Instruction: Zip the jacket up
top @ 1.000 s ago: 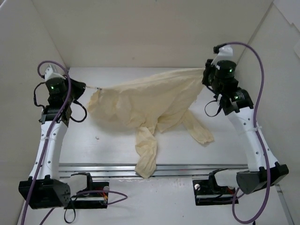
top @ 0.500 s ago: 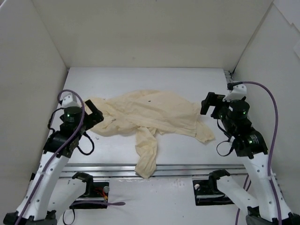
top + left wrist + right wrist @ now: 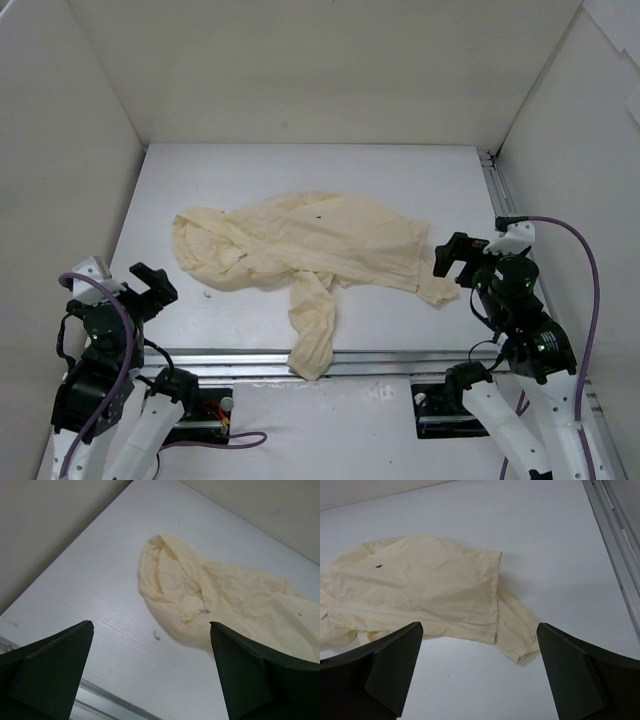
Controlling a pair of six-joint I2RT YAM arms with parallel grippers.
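A: How far along does the zipping look?

B: Hard to call it finished. The jacket (image 3: pixel 300 245) lies loose and rumpled across the middle of the worktop (image 3: pixel 400 170), with the hood (image 3: pixel 195 245) toward the left and the hem toward the right. One sleeve (image 3: pixel 312 335) trails toward the near edge and drapes over the rail (image 3: pixel 400 355) there.

A: Can the zipper itself be seen?

B: Not clearly. The left wrist view shows a small greyish mark (image 3: pixel 202 611) just below the hood, which may be the pull, but it is too small to tell. If so, the pull would sit up near the collar, and the zip could well be run closed. The fabric folds hide the front seam, so that is only a judgement.

A: And the arms?

B: Both are folded back near their bases, with the tools well above the worktop. The left tool (image 3: pixel 152 285) hangs over the near left corner of the worktop with its fingers spread wide and nothing between them. The right tool (image 3: pixel 457 256) sits near the hem corner, just beside it but not touching, and it too is spread and empty.

A: So nothing is being held?

B: Nothing. Each wrist view shows bare worktop and jacket between the two dark fingers. What may be left — if anything — is checking that the zip reaches the top.
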